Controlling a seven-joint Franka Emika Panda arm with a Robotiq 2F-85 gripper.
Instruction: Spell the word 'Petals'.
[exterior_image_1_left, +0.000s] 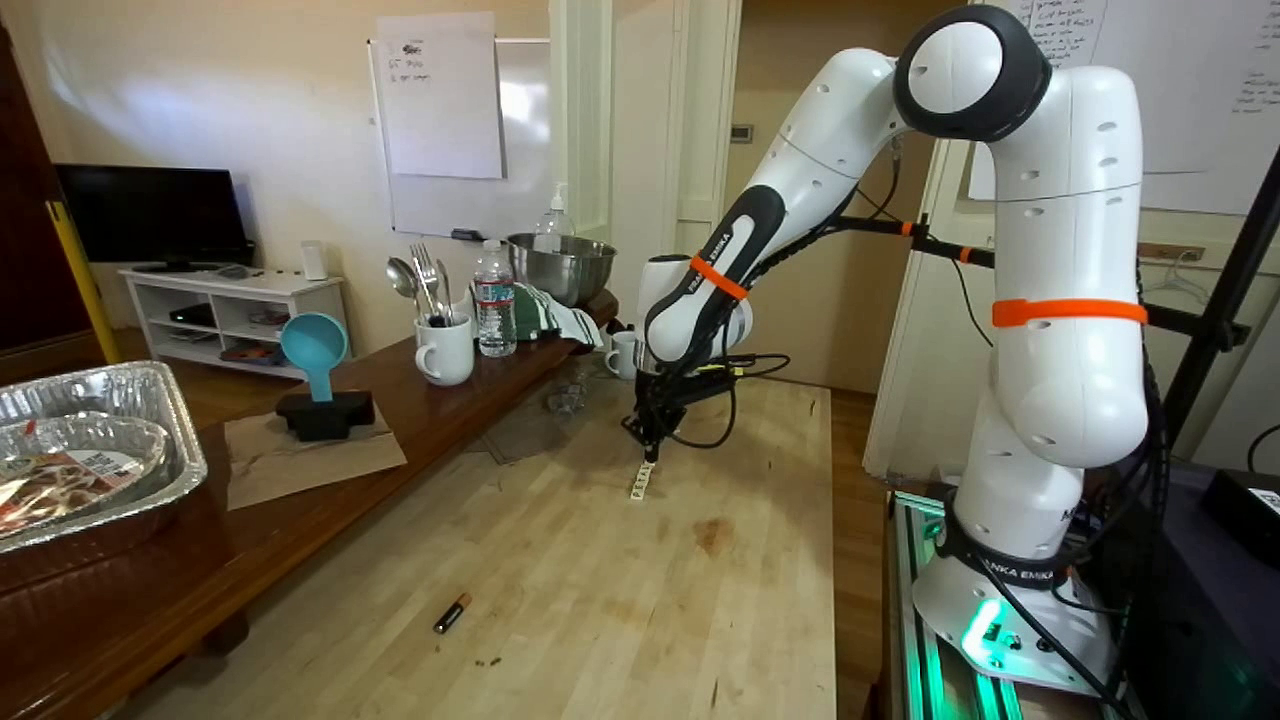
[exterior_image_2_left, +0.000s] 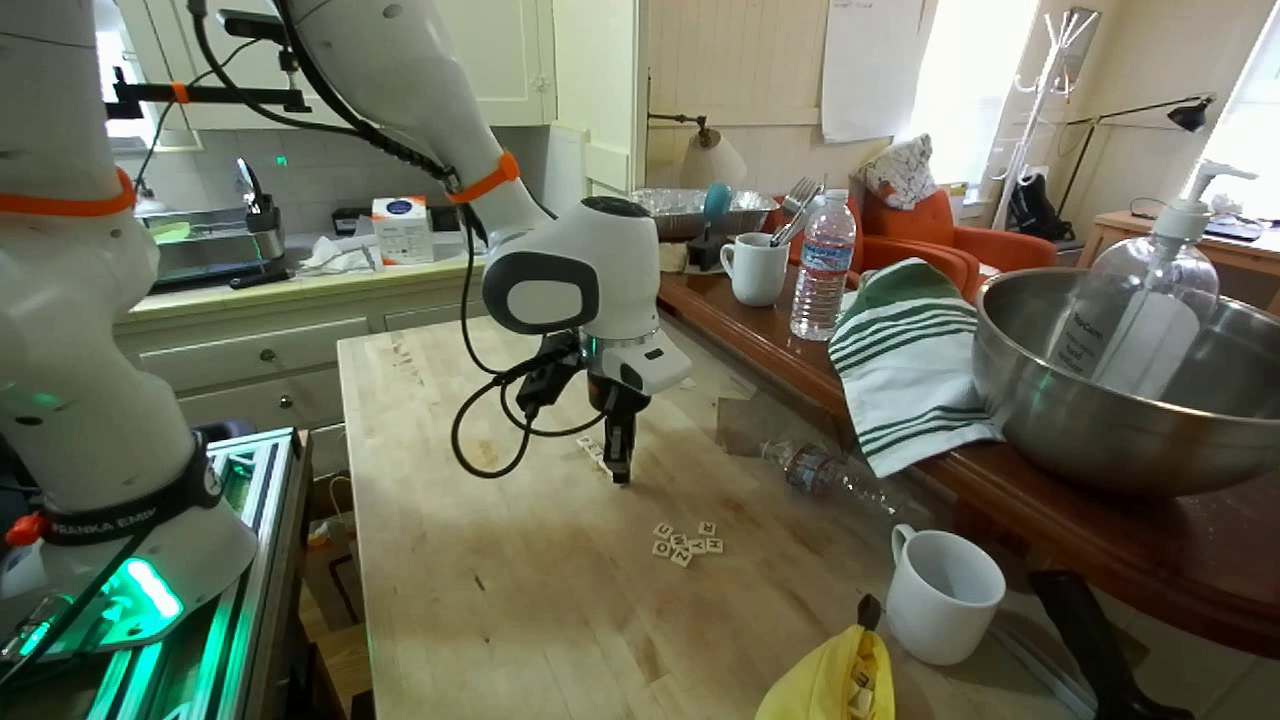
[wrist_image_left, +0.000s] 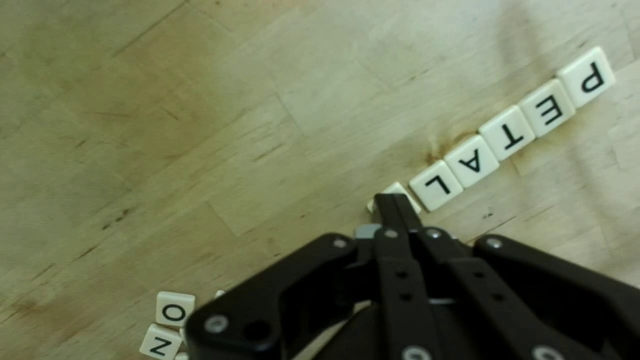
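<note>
White letter tiles lie in a slanted row on the wooden table. In the wrist view they read P (wrist_image_left: 586, 77), E (wrist_image_left: 546, 107), T (wrist_image_left: 507, 133), A (wrist_image_left: 471, 161) and L (wrist_image_left: 436, 185), upside down. Another tile (wrist_image_left: 396, 188) lies past the L with a small gap; its letter is hidden under my fingertips. My gripper (wrist_image_left: 393, 196) is shut, its fingertips together over that tile with nothing between them. I cannot tell whether they touch it. The gripper also shows low over the table in both exterior views (exterior_image_1_left: 651, 456) (exterior_image_2_left: 621, 480).
Loose tiles (exterior_image_2_left: 682, 545) lie in a cluster nearby, including an O (wrist_image_left: 175, 309). A fallen plastic bottle (exterior_image_2_left: 815, 470), a white mug (exterior_image_2_left: 945, 595) and a yellow pouch (exterior_image_2_left: 825, 680) are on the table. A battery (exterior_image_1_left: 452, 613) lies farther off. A raised brown counter (exterior_image_1_left: 400, 400) borders the table.
</note>
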